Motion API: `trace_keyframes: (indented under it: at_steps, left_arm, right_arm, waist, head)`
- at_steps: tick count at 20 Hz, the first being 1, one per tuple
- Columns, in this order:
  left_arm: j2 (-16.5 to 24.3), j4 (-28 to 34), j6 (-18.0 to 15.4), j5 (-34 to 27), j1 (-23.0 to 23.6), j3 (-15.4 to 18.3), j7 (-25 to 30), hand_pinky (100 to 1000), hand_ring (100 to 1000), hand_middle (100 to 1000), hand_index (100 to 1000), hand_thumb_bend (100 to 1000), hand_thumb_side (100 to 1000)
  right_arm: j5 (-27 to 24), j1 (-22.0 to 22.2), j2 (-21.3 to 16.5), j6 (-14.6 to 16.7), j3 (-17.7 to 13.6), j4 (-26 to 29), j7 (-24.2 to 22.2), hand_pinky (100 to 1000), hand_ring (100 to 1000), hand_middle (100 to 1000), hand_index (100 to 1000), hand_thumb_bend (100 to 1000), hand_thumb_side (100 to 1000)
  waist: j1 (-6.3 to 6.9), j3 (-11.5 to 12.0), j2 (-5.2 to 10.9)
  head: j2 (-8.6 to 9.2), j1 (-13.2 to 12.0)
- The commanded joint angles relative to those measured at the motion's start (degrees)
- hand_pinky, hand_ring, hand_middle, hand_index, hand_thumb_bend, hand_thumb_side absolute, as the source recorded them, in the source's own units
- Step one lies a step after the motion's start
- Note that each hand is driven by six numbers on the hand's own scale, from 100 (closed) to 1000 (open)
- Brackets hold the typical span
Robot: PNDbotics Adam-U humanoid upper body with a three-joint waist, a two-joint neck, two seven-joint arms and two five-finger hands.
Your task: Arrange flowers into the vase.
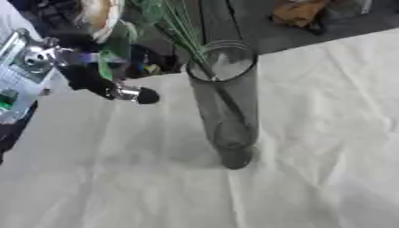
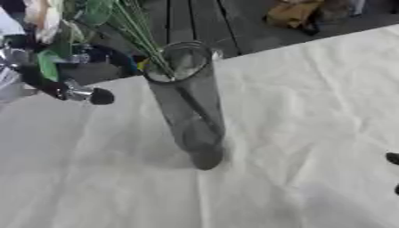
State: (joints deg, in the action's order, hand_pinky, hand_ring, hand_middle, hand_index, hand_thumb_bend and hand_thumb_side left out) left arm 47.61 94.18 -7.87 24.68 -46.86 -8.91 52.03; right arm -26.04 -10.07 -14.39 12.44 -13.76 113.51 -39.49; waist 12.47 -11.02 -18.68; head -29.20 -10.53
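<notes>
1. tall clear glass vase [image 1: 224,102] stands upright on the worktop [image 1: 311,133], which is covered in a pale cloth; the vase sits near the far edge, about mid-width.
2. thin green stems [image 1: 183,33] already sit in the vase, leaning up and to the left out of its mouth; lower part of the stems shows through the glass down toward the base.
3. left hand [image 1: 93,71] is at upper left, beside the vase and above the worktop, apart from the glass. its fingers [image 1: 132,94] are open beside a flower stem with green leaves [image 1: 109,49]; one black fingertip sticks out toward the vase.
4. pale flower head [image 1: 99,13] shows above the left hand, blurred.
5. right hand [image 2: 392,158]: only dark fingertips show at the right edge of the right eye view, low over the cloth; cannot tell whether spread or curled.
6. brownish object [image 1: 300,12] lies on the dark floor beyond the worktop, upper right.
</notes>
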Motion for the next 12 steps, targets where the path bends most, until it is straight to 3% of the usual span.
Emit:
trace_keyframes:
  at_steps: [1, 7, 10, 11, 12]
  left_arm:
    - [3.31, 1.88, -0.3, -0.74, 0.77, 1.86, -0.07, 955, 922, 930, 1000, 454, 1000]
    - [4.39, 7.3, 1.47, -4.32, 5.19, 4.98, -0.22, 900, 884, 896, 985, 233, 1000]
    - [4.73, 10.55, 4.01, -7.25, 6.78, 6.71, -1.07, 898, 883, 896, 986, 226, 1000]
    - [4.62, 11.45, 4.88, -7.88, 7.32, 7.34, -1.78, 828, 844, 871, 969, 100, 1000]
    - [4.37, 13.26, 6.51, -8.89, 8.85, 8.54, -4.32, 813, 836, 865, 961, 100, 1000]
  right_arm:
    - [-1.04, -0.14, -0.67, 0.55, -0.36, 1.08, 0.28, 902, 565, 447, 671, 100, 1000]
    - [-2.22, 0.09, -0.74, 1.74, -0.78, 1.08, 0.94, 894, 567, 450, 673, 100, 1000]
    - [-2.98, 0.17, -0.97, 2.23, -0.89, 1.08, 1.26, 893, 567, 451, 673, 100, 1000]
    - [-3.22, 0.15, -1.02, 2.4, -0.96, 1.08, 1.39, 886, 569, 454, 675, 100, 1000]
    - [-3.83, 0.14, -1.17, 2.86, -1.09, 1.08, 1.77, 884, 569, 455, 675, 100, 1000]
  waist:
    - [-1.65, 0.32, 2.06]
    - [-3.02, 1.58, 2.07]
    - [-3.38, 1.89, 2.12]
    - [-3.69, 2.15, 2.15]
    - [-4.18, 2.64, 2.17]
  head:
    - [-0.54, 0.01]
    - [-0.85, 0.35]
    - [-0.99, 0.64]
    - [-1.12, 0.87]
    - [-1.33, 1.2]
